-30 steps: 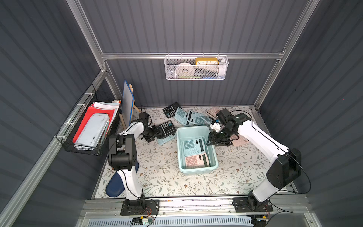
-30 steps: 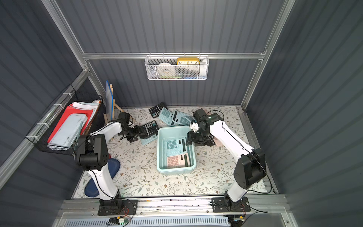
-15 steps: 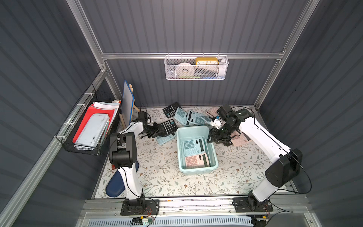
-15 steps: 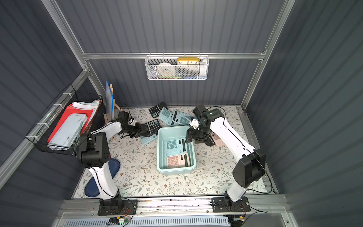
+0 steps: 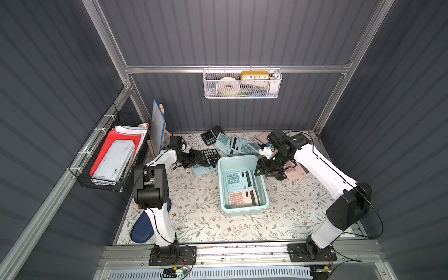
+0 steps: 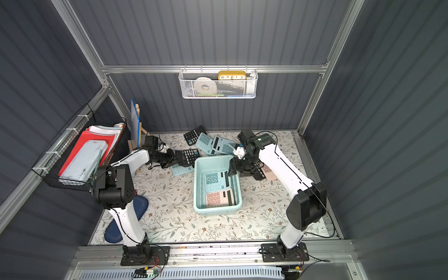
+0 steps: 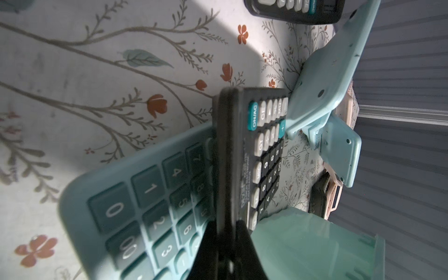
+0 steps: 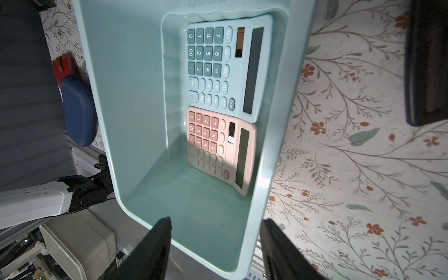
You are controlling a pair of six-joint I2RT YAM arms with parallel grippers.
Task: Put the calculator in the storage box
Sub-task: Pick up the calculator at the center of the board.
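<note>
left gripper (image 7: 225,228) grips the black plastic calculator (image 7: 261,150) (right gripper (image 8: 215,225), jaws wide, straddles the mint-blue plastic storage box (image 8: 135,97) wall).

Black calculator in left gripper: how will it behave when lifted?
Likely stiff: the black calculator looks like a hard flat slab. The left gripper pinches only one edge, so it may droop or pivot. Smooth casing could slip; it rests on the blue calculator, which might drag.

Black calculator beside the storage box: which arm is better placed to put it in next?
Left. The left claw is shut on the edge of the black calculator, right beside the storage box. The right claw is open and empty at the box's rim.
</note>
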